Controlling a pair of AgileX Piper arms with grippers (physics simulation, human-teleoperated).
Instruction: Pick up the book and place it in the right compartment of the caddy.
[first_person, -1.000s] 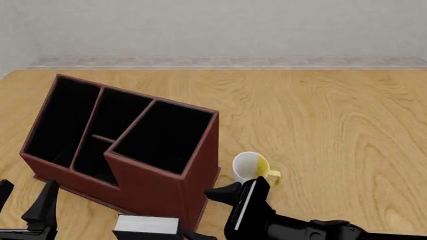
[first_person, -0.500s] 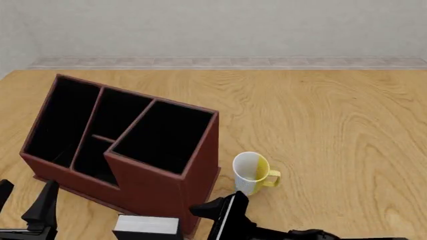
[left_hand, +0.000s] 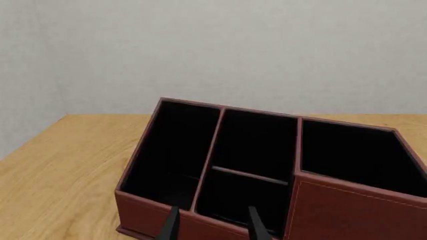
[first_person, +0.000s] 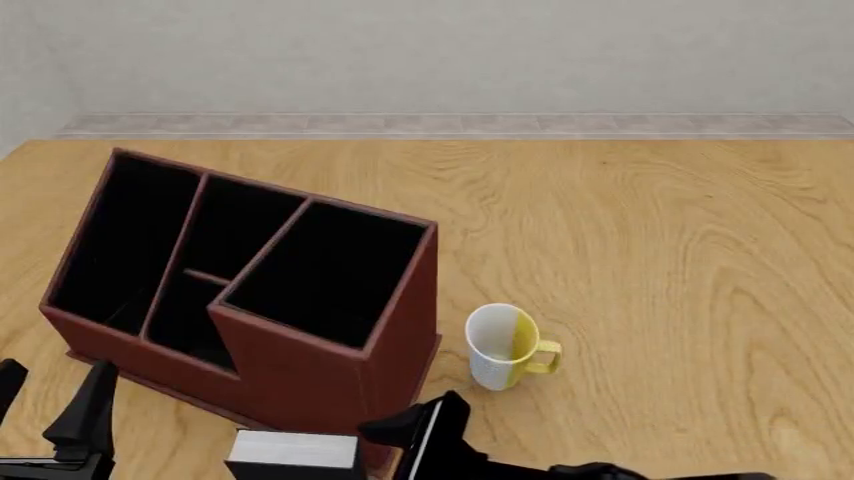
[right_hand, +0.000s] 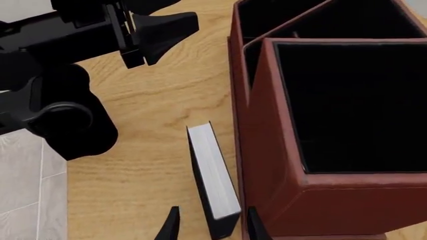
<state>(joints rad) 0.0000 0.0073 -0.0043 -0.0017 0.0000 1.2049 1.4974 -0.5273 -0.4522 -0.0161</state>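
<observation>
Two grippers sit low at the table's (first_person: 667, 250) near edge. Our right gripper (right_hand: 208, 225) hangs over the book (right_hand: 212, 175), jaws apart with one finger on each side of it — not touching yet. The book stands on edge just beside the caddy (first_person: 334, 380), below the right compartment (first_person: 327, 275). Our left gripper (left_hand: 210, 227) faces the caddy, jaws apart, holding nothing. A mug (first_person: 505, 345) stands near the caddy's right side.

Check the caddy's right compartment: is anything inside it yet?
Nothing shows inside the right compartment of the caddy; its interior looks dark, and the bottom is too shadowed to be sure. The book stands outside on the table.
</observation>
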